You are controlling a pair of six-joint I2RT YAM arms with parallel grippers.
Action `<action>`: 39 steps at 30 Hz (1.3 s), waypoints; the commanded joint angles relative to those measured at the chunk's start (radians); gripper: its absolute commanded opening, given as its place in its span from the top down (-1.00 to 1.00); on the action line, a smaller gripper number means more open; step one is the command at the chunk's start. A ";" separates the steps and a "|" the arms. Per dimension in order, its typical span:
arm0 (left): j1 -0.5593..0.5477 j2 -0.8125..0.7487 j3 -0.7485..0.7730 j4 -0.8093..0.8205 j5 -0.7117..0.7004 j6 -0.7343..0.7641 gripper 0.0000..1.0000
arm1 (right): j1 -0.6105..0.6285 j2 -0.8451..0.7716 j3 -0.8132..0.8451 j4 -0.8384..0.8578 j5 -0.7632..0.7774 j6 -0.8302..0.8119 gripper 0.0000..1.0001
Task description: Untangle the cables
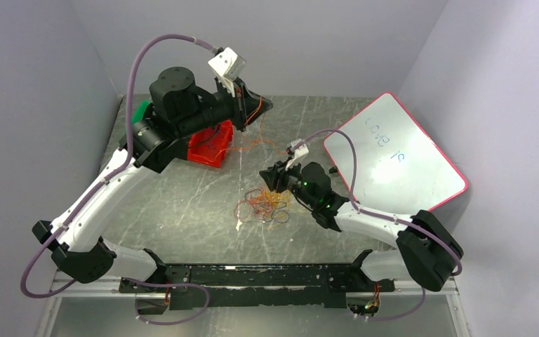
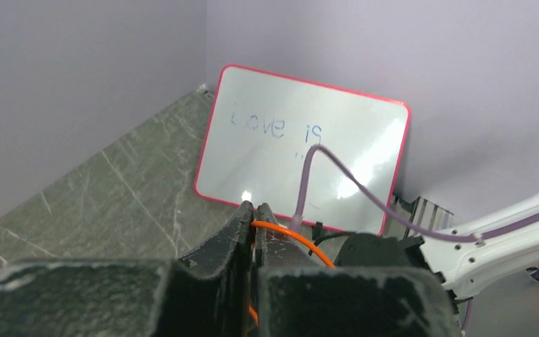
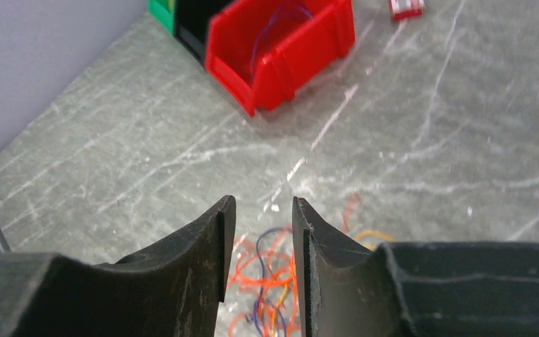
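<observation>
red bin (image 3: pixel 302 56): purple cable (image 3: pixel 275 20) inside | left pincer (image 2: pixel 254 206): clenched on orange cable (image 2: pixel 291 239) | right pincer (image 3: pixel 261 210): parted

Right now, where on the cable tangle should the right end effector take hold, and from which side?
Probably take a stray loop at the edge of the cable tangle, such as the yellow-orange loop lying clear of the heap. Bring the right end effector straight down: the wires lie flat and thin on the table, so its fingers should straddle one strand.

Jaws pinching orange cable (image 2: pixel 284 230), whiteboard (image 2: pixel 281 161) behind
</observation>
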 commanded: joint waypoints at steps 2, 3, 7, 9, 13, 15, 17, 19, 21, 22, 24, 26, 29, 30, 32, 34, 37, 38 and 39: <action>0.002 0.005 0.138 -0.056 0.006 0.010 0.86 | 0.000 0.025 -0.104 0.068 0.054 0.095 0.23; 0.002 0.011 0.163 -0.066 0.002 0.017 0.86 | -0.001 0.027 -0.123 0.080 0.056 0.107 0.23; 0.003 0.043 0.262 -0.119 -0.013 0.040 0.86 | -0.001 0.018 -0.185 0.091 0.041 0.131 0.24; 0.003 0.056 0.292 -0.146 -0.037 0.054 0.86 | 0.000 -0.016 -0.205 0.078 0.042 0.138 0.23; 0.004 0.053 0.287 -0.171 -0.092 0.072 0.86 | 0.000 -0.103 -0.215 0.002 0.055 0.131 0.19; 0.011 0.051 0.280 -0.183 -0.112 0.076 0.86 | 0.000 -0.149 -0.210 -0.040 0.052 0.123 0.17; 0.023 0.057 0.280 -0.203 -0.139 0.080 0.86 | -0.001 -0.192 -0.202 -0.084 0.041 0.116 0.16; 0.045 0.069 0.285 -0.242 -0.174 0.094 0.86 | 0.000 -0.231 -0.193 -0.126 0.028 0.106 0.14; 0.067 0.078 0.281 -0.271 -0.207 0.107 0.86 | 0.001 -0.269 -0.185 -0.171 0.023 0.101 0.13; 0.085 0.079 0.270 -0.277 -0.215 0.113 0.86 | 0.002 -0.288 -0.185 -0.186 0.025 0.101 0.13; 0.126 0.075 0.243 -0.281 -0.224 0.125 0.86 | 0.000 -0.328 -0.185 -0.211 0.032 0.102 0.13; 0.191 0.070 0.212 -0.288 -0.225 0.132 0.86 | 0.001 -0.356 -0.181 -0.237 0.036 0.104 0.12; 0.284 0.068 0.174 -0.287 -0.221 0.140 0.86 | 0.001 -0.384 -0.172 -0.280 0.036 0.104 0.11; 0.308 0.070 0.165 -0.287 -0.227 0.148 0.86 | 0.001 -0.391 -0.167 -0.293 0.033 0.101 0.11; 0.343 0.079 0.149 -0.287 -0.250 0.169 0.86 | 0.001 -0.401 -0.161 -0.318 0.030 0.101 0.09; 0.373 0.094 0.138 -0.287 -0.276 0.185 0.86 | 0.001 -0.413 -0.160 -0.343 0.026 0.101 0.06; 0.424 0.119 0.121 -0.277 -0.288 0.203 0.86 | 0.001 -0.434 -0.164 -0.368 0.024 0.103 0.04; 0.439 0.126 0.116 -0.271 -0.297 0.207 0.86 | 0.001 -0.443 -0.166 -0.375 0.024 0.103 0.03; 0.459 0.136 0.112 -0.266 -0.304 0.210 0.86 | 0.001 -0.452 -0.169 -0.380 0.020 0.105 0.03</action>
